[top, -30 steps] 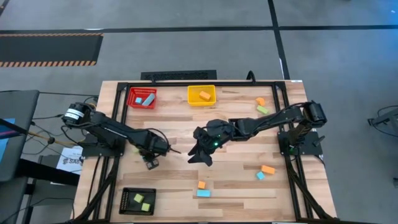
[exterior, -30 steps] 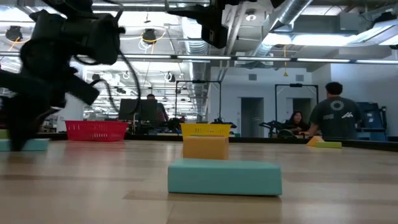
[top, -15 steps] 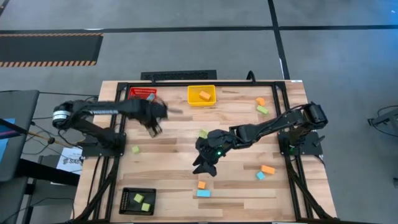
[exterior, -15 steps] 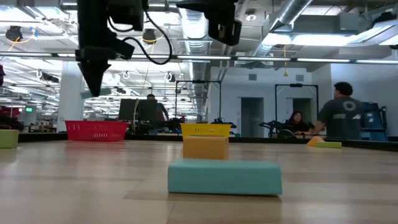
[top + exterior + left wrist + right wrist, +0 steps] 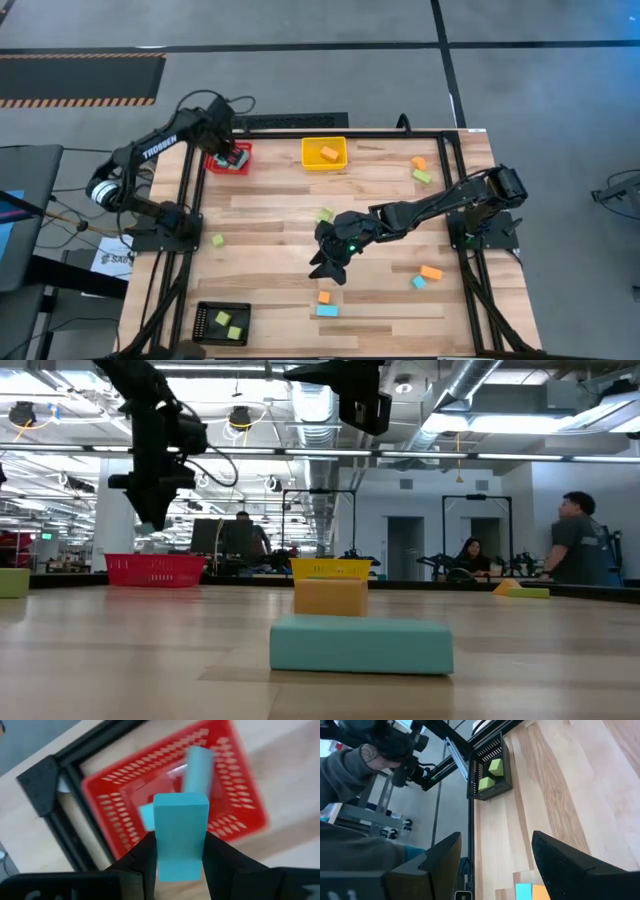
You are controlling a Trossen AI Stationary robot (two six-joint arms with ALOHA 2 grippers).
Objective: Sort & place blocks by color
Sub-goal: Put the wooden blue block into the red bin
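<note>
My left gripper (image 5: 233, 157) hangs above the red bin (image 5: 214, 150) at the table's far left, shut on a light blue block (image 5: 180, 837). Two more blue blocks (image 5: 199, 767) lie in that bin. My right gripper (image 5: 325, 265) stands open above the table's middle, holding nothing. Below it, toward the near edge, lie an orange block (image 5: 323, 297) and a blue bar (image 5: 327, 311). Loose green blocks (image 5: 326, 214) (image 5: 217, 240) rest on the wood. At the right lie orange (image 5: 431, 272), blue (image 5: 418, 283), orange (image 5: 418, 162) and green (image 5: 423, 176) blocks. My left gripper pinches the blue block by two opposite sides (image 5: 159, 851) between its two fingers (image 5: 142, 857). The fingers come from above, pointing steeply down. The block sticks out beyond the fingertips, lifted clear above the red bin.
A yellow bin (image 5: 324, 153) with an orange block stands at the far middle. A black bin (image 5: 222, 323) with green blocks (image 5: 490, 770) sits at the near left corner. A black frame (image 5: 190, 200) runs along the table's edges. People show in the room beyond.
My left gripper has risen from the table's left middle and swung toward the far edge, rolling as it went, and now hangs over the red bin with the blue block still between its fingers. My right gripper has drifted a little toward the near edge.
</note>
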